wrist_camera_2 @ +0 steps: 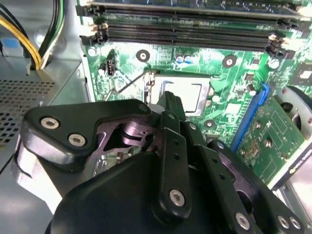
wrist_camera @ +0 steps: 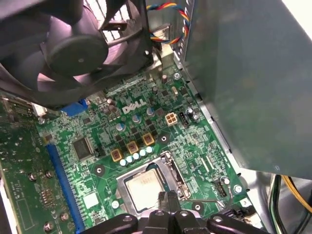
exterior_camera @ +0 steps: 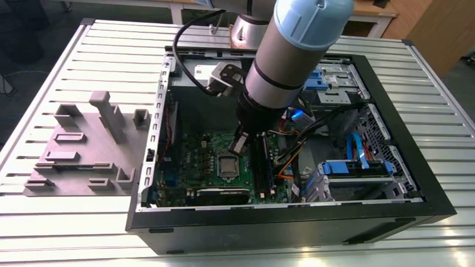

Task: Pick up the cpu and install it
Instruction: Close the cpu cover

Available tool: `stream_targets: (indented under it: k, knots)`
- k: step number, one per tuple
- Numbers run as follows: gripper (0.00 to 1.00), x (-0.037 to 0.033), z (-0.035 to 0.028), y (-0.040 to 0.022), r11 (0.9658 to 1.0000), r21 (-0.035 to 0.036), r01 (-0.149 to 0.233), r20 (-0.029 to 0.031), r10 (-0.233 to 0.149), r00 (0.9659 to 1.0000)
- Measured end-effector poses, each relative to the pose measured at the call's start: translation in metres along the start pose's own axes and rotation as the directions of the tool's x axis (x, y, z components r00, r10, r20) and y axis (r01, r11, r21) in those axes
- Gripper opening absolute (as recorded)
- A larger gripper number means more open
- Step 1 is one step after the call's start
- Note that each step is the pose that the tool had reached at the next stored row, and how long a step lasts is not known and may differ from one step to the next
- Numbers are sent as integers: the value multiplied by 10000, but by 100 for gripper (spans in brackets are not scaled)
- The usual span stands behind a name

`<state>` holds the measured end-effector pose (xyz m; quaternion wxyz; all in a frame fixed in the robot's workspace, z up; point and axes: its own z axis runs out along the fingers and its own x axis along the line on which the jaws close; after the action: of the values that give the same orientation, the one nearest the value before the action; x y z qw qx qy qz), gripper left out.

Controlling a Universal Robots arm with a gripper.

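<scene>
Silvery cpu [wrist_camera: 145,187] sits in its socket, partly hidden by the claw [wrist_camera: 169,199], fingers pressed together.

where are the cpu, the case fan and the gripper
cpu [wrist_camera: 142,187]: first wrist view, middle of its metal top.
case fan [wrist_camera: 78,51]: first wrist view, its round hub.
gripper [wrist_camera: 169,199]: first wrist view, between its fingertips.

Green motherboard [wrist_camera: 146,131] speckled with pale print and gold-topped squares; silvery-grey cpu [wrist_camera: 144,187] in a darker metal frame. Black claw [wrist_camera_2: 168,105] with silver screw heads. Arm [exterior_camera: 297,50] grey with pale blue caps. Black case [exterior_camera: 297,222], blue drive clips [exterior_camera: 356,167], pale grey ribbed bench [exterior_camera: 74,222], grey fixture [exterior_camera: 82,150]
</scene>
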<state>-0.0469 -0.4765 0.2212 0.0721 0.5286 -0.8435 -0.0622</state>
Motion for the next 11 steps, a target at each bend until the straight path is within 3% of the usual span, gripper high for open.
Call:
stream_targets:
  k: [2,11]
  knots:
    - [10,1,0,3,10000,28,9,15,-9,10000]
    - [10,18,-1,-5,9977,412,537,92,-541,9985]
